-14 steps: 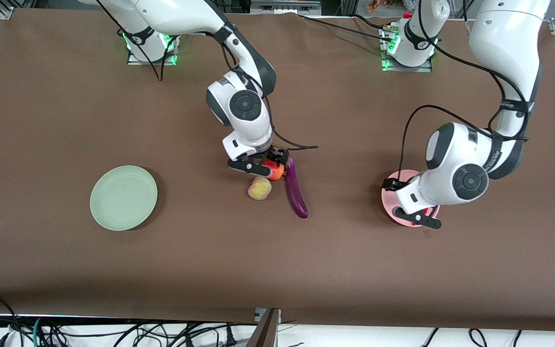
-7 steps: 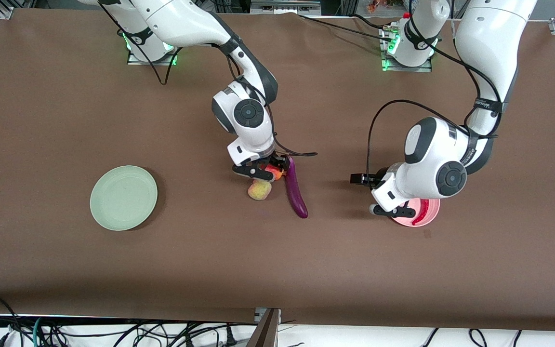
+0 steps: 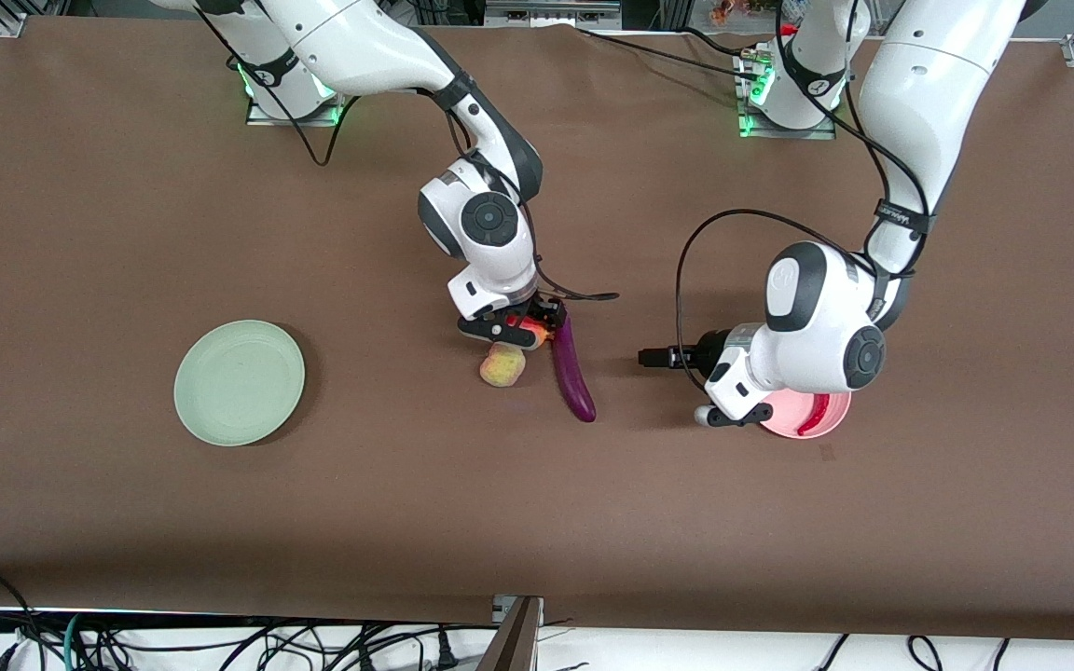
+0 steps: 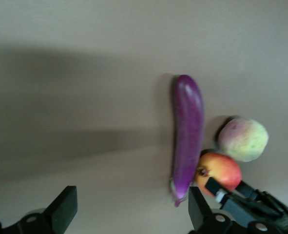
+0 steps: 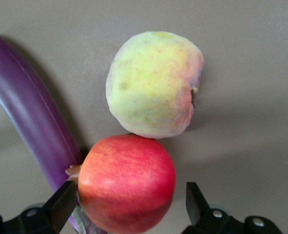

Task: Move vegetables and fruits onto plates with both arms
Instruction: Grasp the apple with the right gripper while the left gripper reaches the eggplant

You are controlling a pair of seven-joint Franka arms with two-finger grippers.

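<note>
Only the chili pepper (image 3: 814, 414) is plated, on the pink plate (image 3: 831, 425); the right claw (image 5: 126, 207), spread apart, straddles the red fruit (image 5: 126, 183), while the left claw (image 4: 129, 207), also apart, faces the eggplant (image 4: 186, 141).

White arms (image 3: 910, 84), dark grey joints, looping black cables (image 3: 686, 270)

We see the left gripper (image 3: 663, 358) moved off the pink plate (image 3: 831, 413), shifting leftward in the frame toward the eggplant (image 3: 571, 367); it now hangs over bare desk (image 3: 127, 233) between them, fingers spread. That uncovered the lower part of the plate, and the red chili (image 3: 814, 417) lying on it now shows. The right gripper (image 3: 520, 328) dropped a bit lower in frame, down around the red fruit (image 3: 531, 328), fingers either side, hiding more of it.
</note>
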